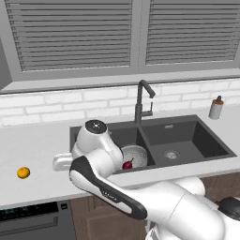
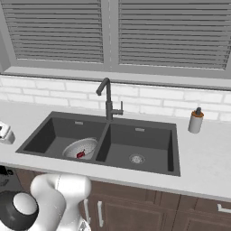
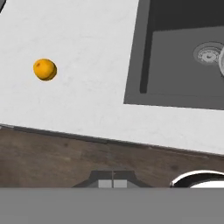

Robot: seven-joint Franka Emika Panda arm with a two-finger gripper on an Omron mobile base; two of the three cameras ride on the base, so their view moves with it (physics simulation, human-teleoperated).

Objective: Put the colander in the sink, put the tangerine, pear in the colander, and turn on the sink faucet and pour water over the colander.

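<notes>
ok, our gripper (image 3: 113, 183) sits pressed together, empty, at bottom centre of the hand view; tangerine (image 3: 44, 69) lies upper left on the counter (image 3: 87, 52), well apart from the claw.

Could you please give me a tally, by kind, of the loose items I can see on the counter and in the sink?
Fruit: 2, the tangerine on the counter and the pear in the colander.
Colanders: 1, the colander in the left basin of the sink.
Soap dispensers: 1, the soap dispenser on the counter to the right.
Total: 4
</notes>
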